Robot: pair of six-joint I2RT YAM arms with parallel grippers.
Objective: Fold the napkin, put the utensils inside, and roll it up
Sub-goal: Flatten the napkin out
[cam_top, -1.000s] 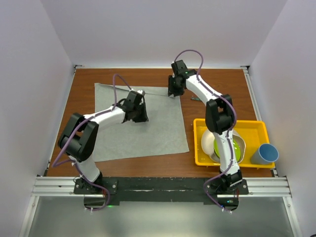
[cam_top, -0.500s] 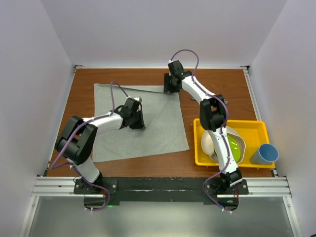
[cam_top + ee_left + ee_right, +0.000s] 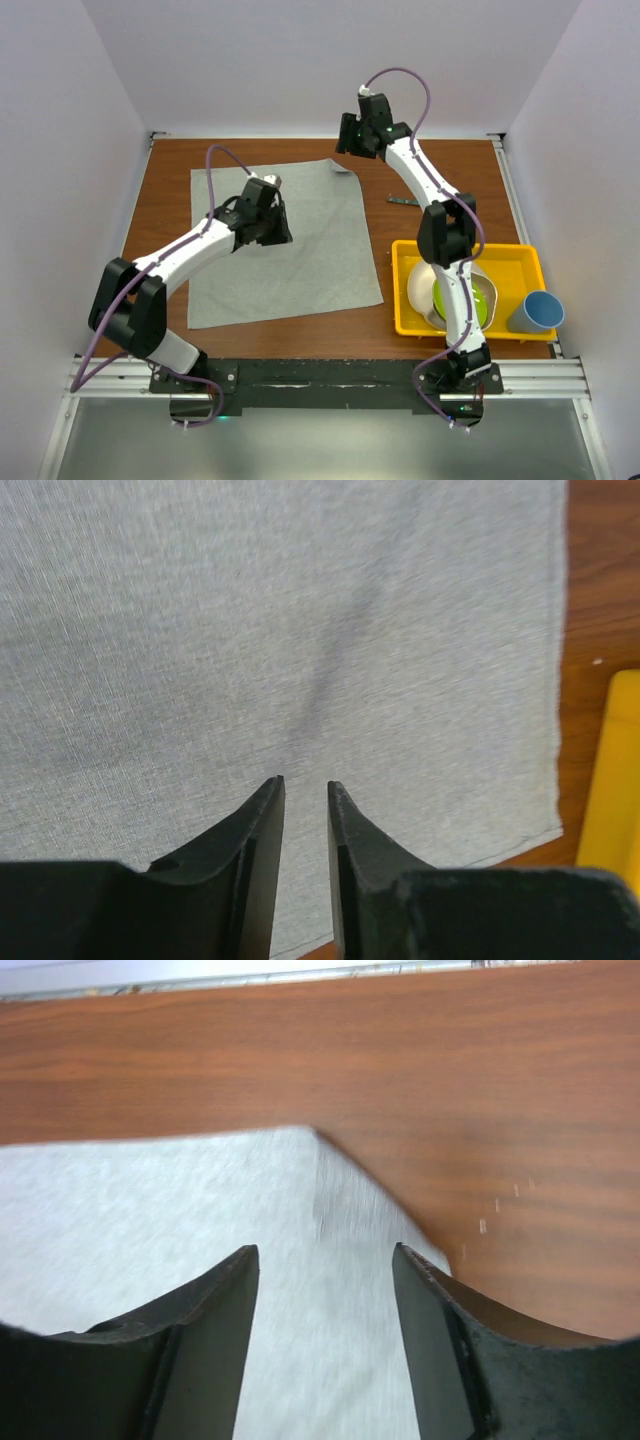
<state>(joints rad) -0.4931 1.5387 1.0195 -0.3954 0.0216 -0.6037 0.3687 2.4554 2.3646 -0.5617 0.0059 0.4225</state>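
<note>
The light grey napkin (image 3: 290,250) lies spread flat on the brown table, with a small crease at its far right corner (image 3: 340,168). My left gripper (image 3: 272,230) hovers over the napkin's middle. Its jaws stand a narrow gap apart, and only cloth (image 3: 300,630) shows through that gap under the gripper (image 3: 305,780). My right gripper (image 3: 350,142) is raised above the far right corner (image 3: 312,1132), open wide and empty (image 3: 325,1250). A slim silver spoon (image 3: 400,201) lies on the bare wood to the right of the napkin.
A yellow tray (image 3: 520,255) at the right front holds a white bowl (image 3: 420,285) and a green bowl (image 3: 468,300). A blue cup (image 3: 536,312) stands in the tray too. The tray's edge (image 3: 625,780) shows in the left wrist view. White walls enclose the table.
The right gripper drew the napkin's far right corner outward, let it go, then opened and rose toward the back. The left gripper lifted off the cloth and its jaws parted slightly.
</note>
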